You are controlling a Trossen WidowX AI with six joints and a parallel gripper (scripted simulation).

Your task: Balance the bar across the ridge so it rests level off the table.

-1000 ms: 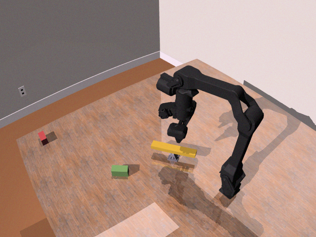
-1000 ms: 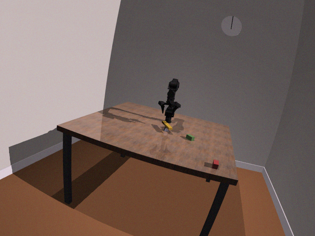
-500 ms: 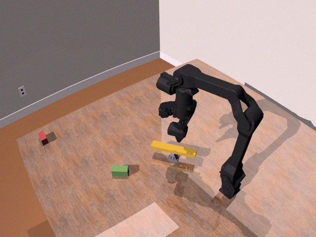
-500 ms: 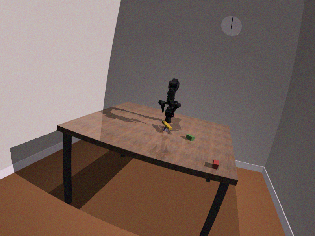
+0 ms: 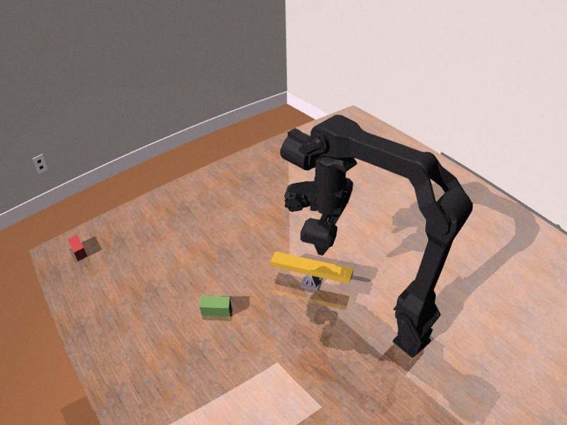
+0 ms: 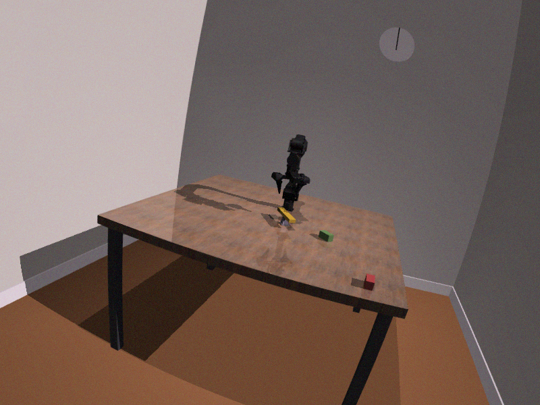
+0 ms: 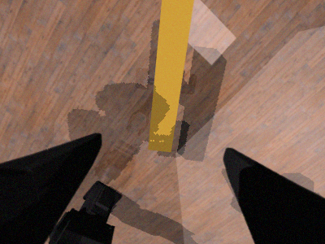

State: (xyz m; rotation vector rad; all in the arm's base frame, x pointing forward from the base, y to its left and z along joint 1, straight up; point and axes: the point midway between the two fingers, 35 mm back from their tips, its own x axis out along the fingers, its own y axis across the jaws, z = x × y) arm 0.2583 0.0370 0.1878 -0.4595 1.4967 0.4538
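The yellow bar (image 5: 302, 265) (image 6: 287, 215) (image 7: 171, 57) lies across the small grey ridge (image 5: 310, 282) (image 6: 284, 222), which stands under its middle part. In the top view both bar ends stand above the table, with the reflection below them, and the bar looks about level. My gripper (image 5: 327, 236) (image 6: 289, 192) (image 7: 163, 145) is wide open and empty, above the bar and not touching it. In the wrist view the fingertips stand apart, one to each side of the bar's near end. The bar hides most of the ridge in the wrist view.
A green block (image 5: 215, 306) (image 6: 325, 235) lies on the table (image 5: 156, 349) (image 6: 216, 238), left of the bar in the top view. A red block (image 5: 76, 246) (image 6: 369, 281) is near a far table corner. The arm's base is to the right in the top view.
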